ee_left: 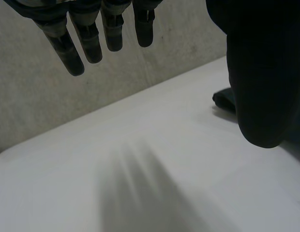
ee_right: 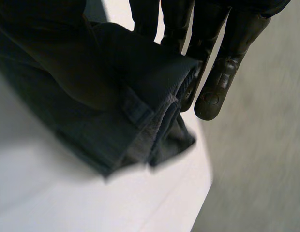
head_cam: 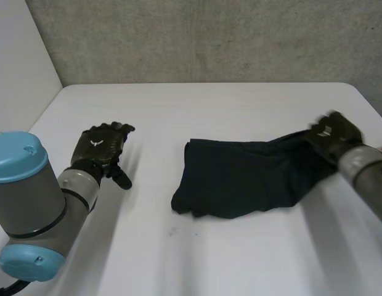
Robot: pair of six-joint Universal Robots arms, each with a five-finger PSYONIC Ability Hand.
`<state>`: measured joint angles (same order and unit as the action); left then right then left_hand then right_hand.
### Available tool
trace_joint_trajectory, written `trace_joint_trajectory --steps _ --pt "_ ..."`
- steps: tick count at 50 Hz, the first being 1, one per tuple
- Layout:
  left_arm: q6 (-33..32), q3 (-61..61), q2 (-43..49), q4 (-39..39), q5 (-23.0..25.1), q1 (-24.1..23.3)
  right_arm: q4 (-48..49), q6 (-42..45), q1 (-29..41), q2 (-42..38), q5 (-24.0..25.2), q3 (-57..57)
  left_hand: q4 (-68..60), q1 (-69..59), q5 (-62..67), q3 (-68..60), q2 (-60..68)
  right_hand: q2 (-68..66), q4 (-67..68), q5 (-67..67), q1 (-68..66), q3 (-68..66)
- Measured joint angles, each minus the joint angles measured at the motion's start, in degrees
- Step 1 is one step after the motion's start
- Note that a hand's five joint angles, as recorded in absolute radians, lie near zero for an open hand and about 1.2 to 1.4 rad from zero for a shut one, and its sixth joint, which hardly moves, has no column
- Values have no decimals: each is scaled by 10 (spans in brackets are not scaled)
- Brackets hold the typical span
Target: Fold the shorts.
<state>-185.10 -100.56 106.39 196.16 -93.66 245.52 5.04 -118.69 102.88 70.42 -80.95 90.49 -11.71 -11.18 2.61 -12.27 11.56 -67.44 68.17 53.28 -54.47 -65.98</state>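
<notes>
White table (head_cam: pixel 197 105) carries the dark navy shorts (head_cam: pixel 240 179), folded into a flat bundle. The long axis of the shorts runs side to side across the table. The right hand (head_cam: pixel 331 137) is at their right end, which rises off the surface, with its fingers (ee_right: pixel 222 82) and thumb clamped on the cloth edge. The left hand (head_cam: pixel 101 148) hovers well apart from the flat left end, fingers straight and spread.
</notes>
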Motion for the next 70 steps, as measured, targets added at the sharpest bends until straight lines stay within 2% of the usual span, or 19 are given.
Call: trace_joint_trajectory --steps 6,12,15,16,17,21,22,23,28,29,30,33,38,44,54,58,65,69,70 --pt "0 8 -17 2 0 -2 5 14 106 -29 48 -58 0 0 0 0 0 0 0 0 0 -14" --pt "1 34 -28 3 -1 -7 5 4 212 -99 164 -105 0 0 0 0 0 1 3 12 -6 -14" --pt "4 52 -26 2 -1 -9 4 -12 231 -124 204 -114 0 0 0 0 0 214 -216 -163 158 196" --pt "4 53 -26 2 -1 -9 4 -15 232 -126 207 -114 0 0 0 0 0 214 -216 -163 158 196" --pt "6 63 -24 1 -1 -12 4 -30 234 -131 214 -117 0 0 0 0 0 319 -312 -258 236 293" --pt "9 88 -15 0 -1 -19 3 -45 235 -133 218 -118 0 0 0 0 0 346 -349 -295 266 329" --pt "11 110 -4 -2 0 -27 3 -124 227 -129 216 -122 0 0 0 0 0 346 -349 -295 266 329" --pt "12 123 4 -3 0 -32 3 -203 213 -114 206 -123 0 0 0 0 0 546 -545 -493 426 535" --pt "13 196 48 -26 1 -60 6 -416 166 -60 171 -127 0 0 0 0 0 547 -546 -495 426 536" --pt "13 196 48 -26 1 -60 6 -416 166 -60 171 -127 0 0 0 0 0 547 -546 -495 426 536" --pt "13 247 84 -51 2 -78 5 -511 143 -42 153 -130 0 0 0 0 0 547 -546 -495 426 536" --pt "15 325 147 -99 2 -103 -3 -598 118 -39 135 -139 0 0 0 0 0 547 -546 -495 426 536" --pt "19 417 237 -168 -1 -129 -43 -611 105 -84 118 -170 0 0 0 0 0 547 -546 -495 426 536" --pt "27 498 341 -254 -25 -140 -127 -537 104 -196 70 -240 0 0 0 0 0 547 -546 -495 426 536" --pt "25 500 376 -325 -63 -136 -161 -455 105 -275 10 -276 0 5 0 0 -3 556 -546 -500 442 540" --pt "26 488 345 -347 -64 -137 -158 -444 105 -244 5 -272 0 14 0 0 -9 561 -546 -501 448 544" --pt "32 462 182 -352 -59 -132 -116 -484 103 -85 -7 -255 0 14 0 0 -9 561 -546 -503 448 544" --pt "34 443 99 -353 -59 -113 -100 -507 98 -29 -28 -251 0 13 0 0 -9 561 -546 -503 448 544" --pt "36 428 45 -359 -56 -82 -101 -517 87 9 -53 -251 0 10 0 0 -8 561 -546 -503 448 544"
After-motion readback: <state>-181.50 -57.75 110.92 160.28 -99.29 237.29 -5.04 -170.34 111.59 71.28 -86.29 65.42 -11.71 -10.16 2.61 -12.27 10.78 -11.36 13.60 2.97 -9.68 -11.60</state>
